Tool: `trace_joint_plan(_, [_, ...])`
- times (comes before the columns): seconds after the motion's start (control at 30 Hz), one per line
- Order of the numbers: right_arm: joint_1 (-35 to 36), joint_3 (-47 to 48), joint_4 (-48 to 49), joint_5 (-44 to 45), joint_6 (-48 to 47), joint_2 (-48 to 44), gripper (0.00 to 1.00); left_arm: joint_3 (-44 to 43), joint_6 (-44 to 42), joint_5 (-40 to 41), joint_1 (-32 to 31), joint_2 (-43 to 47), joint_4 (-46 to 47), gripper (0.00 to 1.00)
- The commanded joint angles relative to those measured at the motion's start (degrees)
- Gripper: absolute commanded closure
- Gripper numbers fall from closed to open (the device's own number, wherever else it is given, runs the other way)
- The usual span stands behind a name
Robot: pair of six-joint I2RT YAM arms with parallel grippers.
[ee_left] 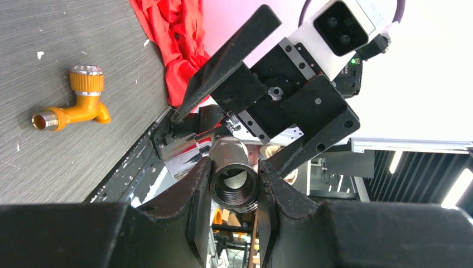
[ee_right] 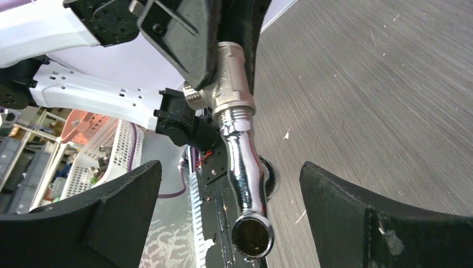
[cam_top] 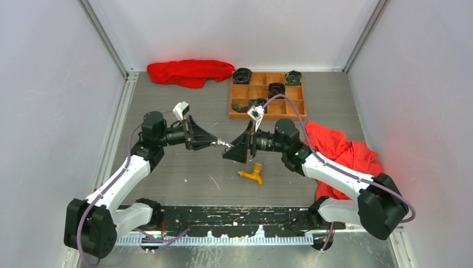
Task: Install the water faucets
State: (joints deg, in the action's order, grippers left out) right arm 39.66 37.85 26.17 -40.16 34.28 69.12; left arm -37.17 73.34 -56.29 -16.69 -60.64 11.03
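We see the left gripper point(ee_left: 234, 167) clenched on the silver faucet's point(ee_right: 242, 162) threaded body. Its shiny curved spout points to 3 o'clock, between the right gripper's point(ee_right: 230, 167) released fingers. The orange faucet point(cam_top: 252, 174) lies at 5 o'clock on the table point(cam_top: 178, 173).

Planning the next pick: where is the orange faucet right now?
In the top view, the orange faucet lies on the table centre, just below the open right gripper.
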Motion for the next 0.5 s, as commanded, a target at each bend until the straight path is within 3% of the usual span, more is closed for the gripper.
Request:
trace_joint_plan(0.0, [-0.01,-0.39,3.94,0.55,-1.87,-2.59,0.05,-1.75,0.84,-0.31,0.42,0.14,5.32,1.0])
trace_joint_plan(0.07, [0.02,-1.85,7.58,-0.37,-0.51,-2.74,0.12,-1.92,0.92,-0.39,0.35,-0.08,5.31,1.0])
trace_joint_plan(0.23, [0.03,-2.34,10.39,-1.9,1.15,-1.74,0.43,-2.03,0.84,-0.31,0.4,-0.2,5.23,1.0])
trace_joint_plan(0.47, [0.0,-2.29,10.33,-3.11,1.07,-1.2,0.7,-2.62,0.84,-0.22,0.36,-0.7,5.1,1.0])
